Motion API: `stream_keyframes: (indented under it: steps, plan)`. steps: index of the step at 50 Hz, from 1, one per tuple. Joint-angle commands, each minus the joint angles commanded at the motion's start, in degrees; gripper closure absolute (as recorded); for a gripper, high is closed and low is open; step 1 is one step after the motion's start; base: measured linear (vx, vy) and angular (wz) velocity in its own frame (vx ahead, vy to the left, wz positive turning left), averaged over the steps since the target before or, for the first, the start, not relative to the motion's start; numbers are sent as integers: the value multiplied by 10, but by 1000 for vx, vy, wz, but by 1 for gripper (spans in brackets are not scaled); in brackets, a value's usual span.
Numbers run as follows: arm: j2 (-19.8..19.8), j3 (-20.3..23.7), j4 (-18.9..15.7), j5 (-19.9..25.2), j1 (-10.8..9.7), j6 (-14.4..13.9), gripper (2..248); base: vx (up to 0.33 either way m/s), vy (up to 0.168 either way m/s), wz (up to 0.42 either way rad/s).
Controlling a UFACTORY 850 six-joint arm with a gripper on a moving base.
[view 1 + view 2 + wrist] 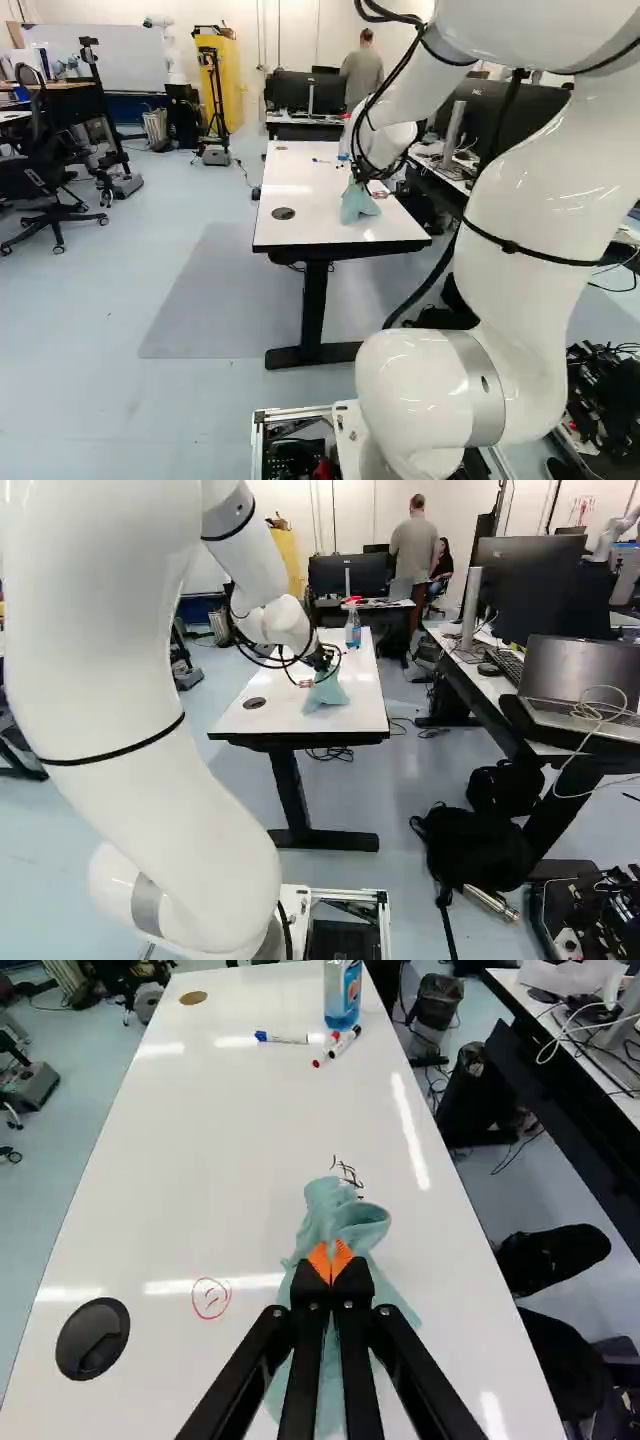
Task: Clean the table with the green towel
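Your fingers (341,1258) pinch the bunched towel (345,1212) on the worktop (200,1160), nearer its right edge, toward the near end. Press too lightly and it may skim the black scribble (350,1180) just ahead; push too hard and the fingers might scrape the surface.

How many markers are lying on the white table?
3. A blue-capped marker lies apart; a red-capped marker and a black-capped marker lie side by side near the spray bottle. The green towel could hide another.
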Motion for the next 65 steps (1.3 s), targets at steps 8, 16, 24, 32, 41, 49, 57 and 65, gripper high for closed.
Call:
stream_keyframes:
  steps: [8,16,24,32,41,49,57,65]
  plan:
    - [-2,-3,0,0,15,0,229,0,0,0]
    - [-5,-5,0,0,29,0,229,0,0,0]
    - [-7,-8,0,0,43,0,229,0,0,0]
    - [-10,-11,0,0,57,0,229,0,0,0]
    - [-13,-14,0,0,73,0,229,0,0,0]
    - [-16,-18,0,0,87,0,229,0,0,0]
    - [-17,-19,0,0,90,0,229,0,0,0]
    - [-19,-19,0,0,90,0,229,0,0,0]
